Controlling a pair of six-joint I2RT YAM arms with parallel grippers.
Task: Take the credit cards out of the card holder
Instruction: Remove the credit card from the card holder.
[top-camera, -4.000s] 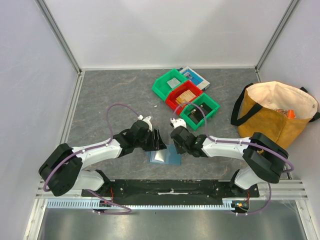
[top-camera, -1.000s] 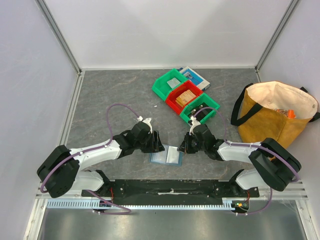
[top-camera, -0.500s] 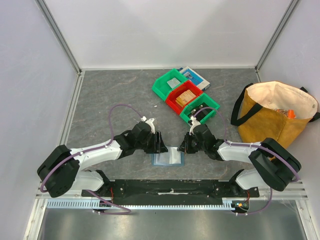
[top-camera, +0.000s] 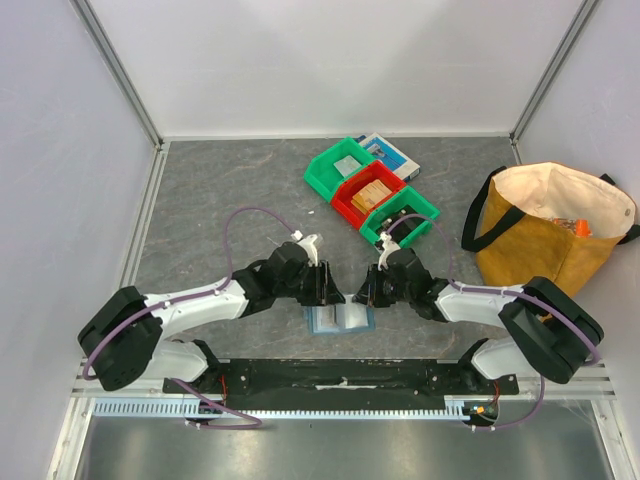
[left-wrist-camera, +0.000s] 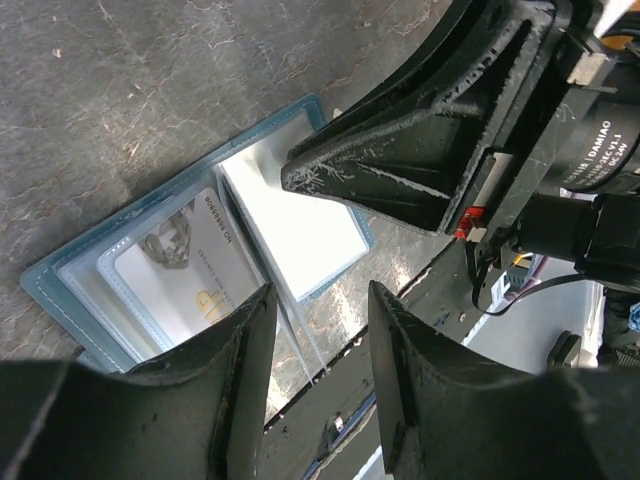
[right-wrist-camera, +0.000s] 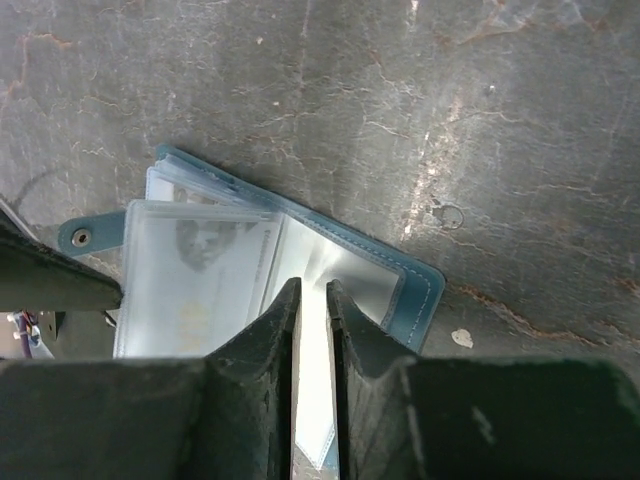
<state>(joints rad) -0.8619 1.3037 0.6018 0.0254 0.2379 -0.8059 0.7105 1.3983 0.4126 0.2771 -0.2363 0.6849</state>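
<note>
Grey table: card holder open, long axis left-right; left hand apart; right hand, cannot tell.

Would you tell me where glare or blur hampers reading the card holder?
Left wrist: glare whitens one sleeve of the card holder, the credit card beside it is legible; right wrist: a bright streak on its sleeves; top external: too small for detail.

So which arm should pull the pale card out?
Left, probably: the left gripper is open beside the pale grey card in the slate-blue bifold holder; the right gripper, jaws nearly shut, is over a clear sleeve.
</note>
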